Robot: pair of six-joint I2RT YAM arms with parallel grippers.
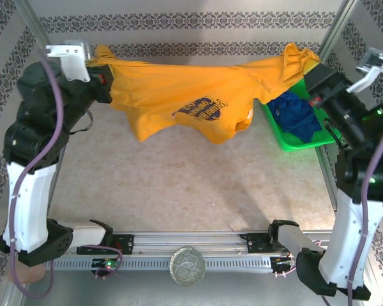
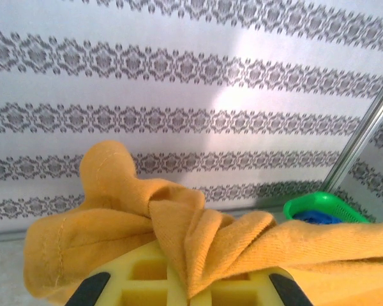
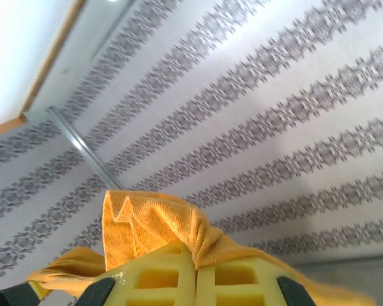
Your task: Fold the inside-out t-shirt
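Observation:
The mustard-yellow inside-out t-shirt [image 1: 198,95] hangs stretched in the air across the back of the table, its dark print facing the top camera. My left gripper [image 1: 102,60] is shut on its left end at the upper left. In the left wrist view the bunched cloth [image 2: 179,229] is pinched between the yellow fingers [image 2: 147,280]. My right gripper [image 1: 309,70] is shut on the right end at the upper right. The right wrist view shows a fold of cloth [image 3: 153,229] sticking up from between its closed yellow fingers [image 3: 242,280].
A green basket [image 1: 290,137] with a dark blue garment [image 1: 297,115] sits at the back right, partly under the shirt. It also appears as the green basket [image 2: 322,207] in the left wrist view. Patterned walls enclose the back and sides. A metal rail [image 1: 191,245] runs along the near edge.

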